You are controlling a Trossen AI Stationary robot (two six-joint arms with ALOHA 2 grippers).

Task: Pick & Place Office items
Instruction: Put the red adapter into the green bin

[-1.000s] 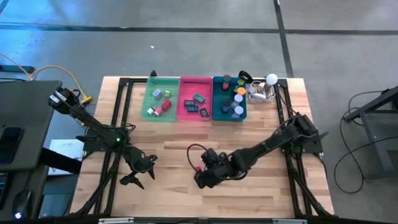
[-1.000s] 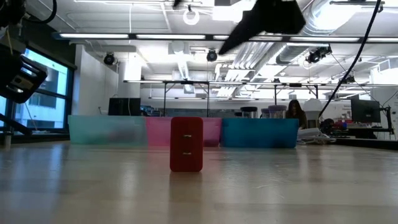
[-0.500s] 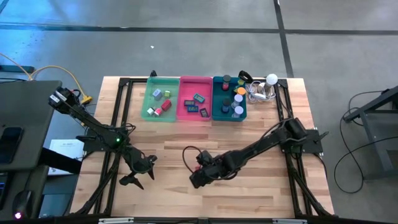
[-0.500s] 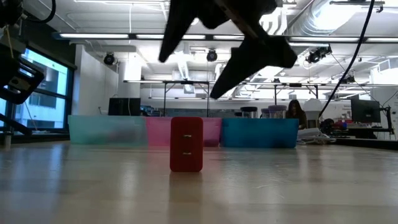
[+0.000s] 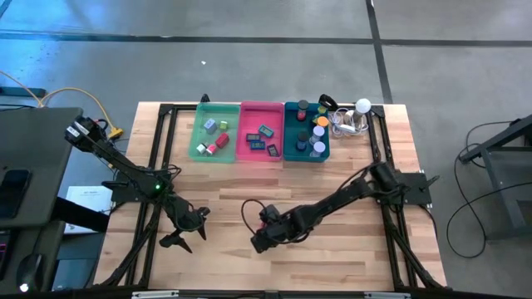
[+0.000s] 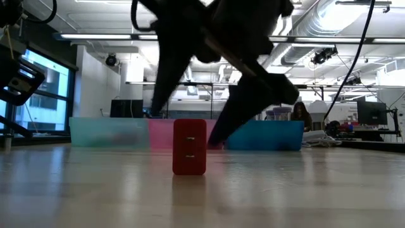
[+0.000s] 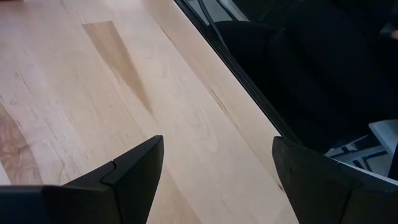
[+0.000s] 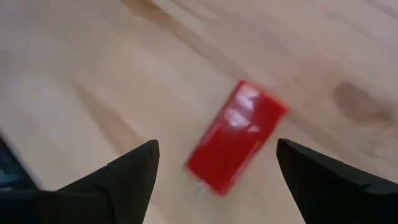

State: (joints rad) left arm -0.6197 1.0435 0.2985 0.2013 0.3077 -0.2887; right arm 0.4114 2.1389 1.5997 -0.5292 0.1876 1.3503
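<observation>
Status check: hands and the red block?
Right hand open, above red block. Block upright on table, untouched. Left hand open, idle. Nothing blocking.

The light wooden surface (image 5: 233, 257) carries three trays side by side along its far edge: a green tray (image 5: 215, 131), a pink tray (image 5: 261, 131) and a teal tray (image 5: 306, 131). A white ball with cables (image 5: 359, 115) lies just beside the teal tray. A red block (image 6: 189, 146) stands upright nearer the front.
</observation>
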